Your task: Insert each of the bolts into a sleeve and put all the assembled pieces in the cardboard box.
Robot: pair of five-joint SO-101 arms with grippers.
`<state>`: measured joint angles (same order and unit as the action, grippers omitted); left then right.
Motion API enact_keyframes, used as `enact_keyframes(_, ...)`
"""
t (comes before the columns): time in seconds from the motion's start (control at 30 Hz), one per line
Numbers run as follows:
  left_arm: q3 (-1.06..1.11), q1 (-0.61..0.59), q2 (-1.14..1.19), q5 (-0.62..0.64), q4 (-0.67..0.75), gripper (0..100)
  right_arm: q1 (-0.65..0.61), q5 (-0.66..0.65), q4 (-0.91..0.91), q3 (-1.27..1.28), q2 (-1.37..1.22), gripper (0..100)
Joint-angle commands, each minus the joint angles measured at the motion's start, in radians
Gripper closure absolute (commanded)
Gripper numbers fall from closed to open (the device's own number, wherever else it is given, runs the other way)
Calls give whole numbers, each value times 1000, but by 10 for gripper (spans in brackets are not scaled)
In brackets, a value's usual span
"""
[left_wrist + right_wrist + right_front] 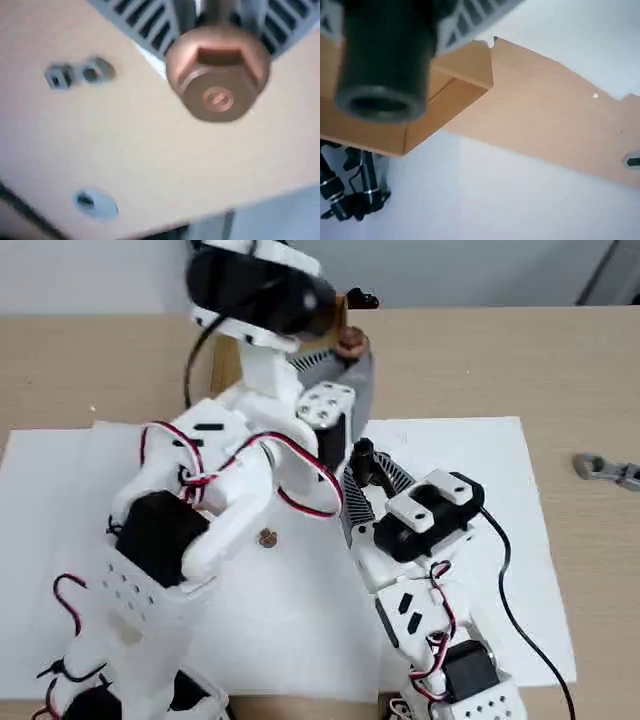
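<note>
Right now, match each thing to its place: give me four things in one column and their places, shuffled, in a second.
1 copper-coloured hex-head bolt
2 black cylindrical sleeve
3 small brown round piece
4 grey metal piece

A lying on the white paper sheet
B in the left end effector
C on the bare wooden table
D in the right end effector

Pairs: 1-B, 2-D, 3-A, 4-C.

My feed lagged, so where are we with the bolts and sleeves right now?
Done: nothing I can confirm, since the inside of the cardboard box is hidden. In hand: the left gripper holds a copper bolt and the right gripper a black sleeve, held apart and not yet mated. Left: join them, box the piece, then handle the small copper piece lying on the white sheet.
</note>
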<state>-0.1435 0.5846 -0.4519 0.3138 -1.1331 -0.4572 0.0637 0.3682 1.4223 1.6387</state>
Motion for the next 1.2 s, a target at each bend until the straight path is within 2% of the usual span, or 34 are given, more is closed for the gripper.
enact_keyframes(0.0,-58,34,-34,9,-60,995,-7,-5,-28,-6,16,994)
enact_keyframes(0.3,-56,31,-34,17,-114,995,-7,0,-28,-6,18,994)
enact_keyframes(0.43,-39,28,-34,66,-69,995,-7,0,-28,-6,18,994)
enact_keyframes(0.67,70,20,-37,66,48,995,-7,23,-27,-11,19,994)
enact_keyframes(1.07,139,-25,-40,64,61,995,-7,49,-28,-9,19,994)
enact_keyframes(1.17,194,-44,-40,66,114,995,-7,49,-28,-9,19,994)
